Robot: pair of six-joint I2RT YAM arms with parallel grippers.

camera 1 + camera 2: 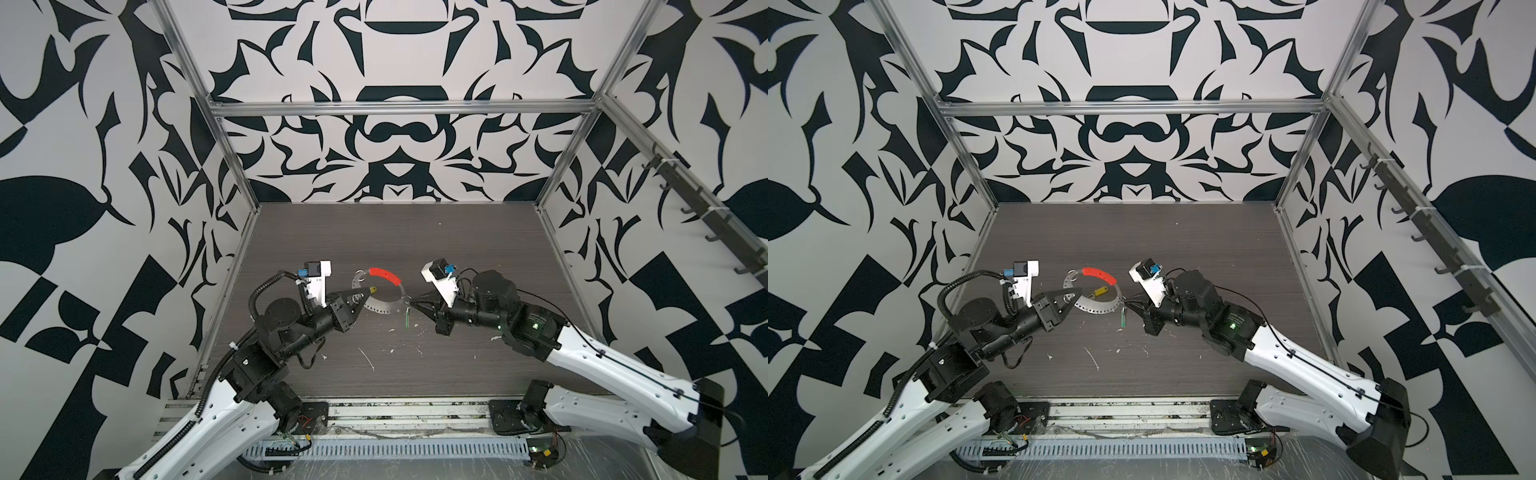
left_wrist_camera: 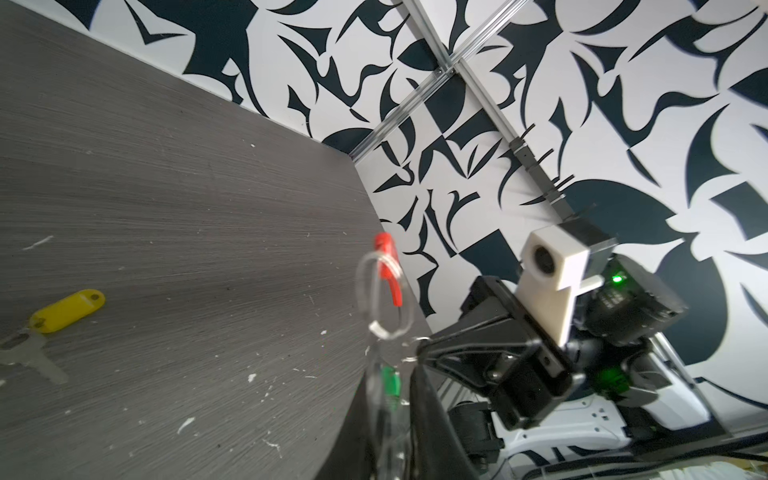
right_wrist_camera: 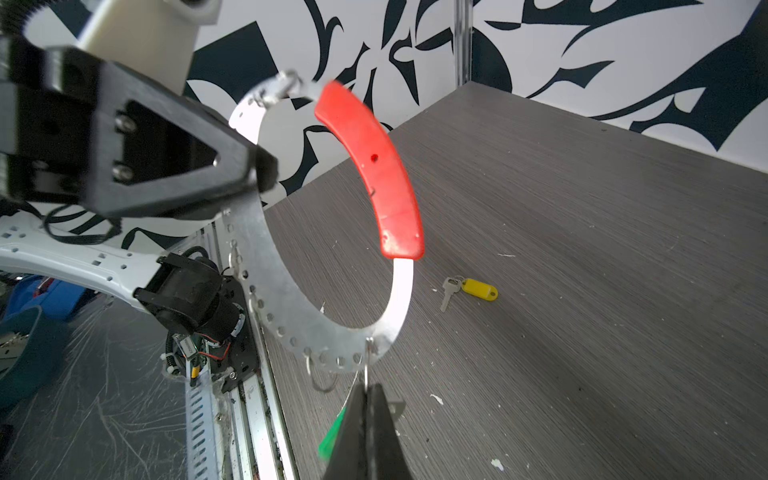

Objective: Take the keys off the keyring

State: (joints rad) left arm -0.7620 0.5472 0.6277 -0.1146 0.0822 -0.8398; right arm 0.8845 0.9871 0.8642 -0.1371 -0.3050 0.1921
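The keyring is a silver perforated band with a red sleeve, held up off the table between both arms; it also shows at keyring and blurred at keyring. The green key hangs from its lower edge, also seen at green key. My right gripper is shut on that key's small split ring. My left gripper straddles the band's other side, jaws slightly apart. The yellow key lies loose on the table with a silver key, under the ring in both top views at yellow key.
White scraps litter the dark wood-grain table. Aluminium posts and patterned walls close in the sides and back. A metal rail with a slotted cable duct runs along the front edge between the arm bases.
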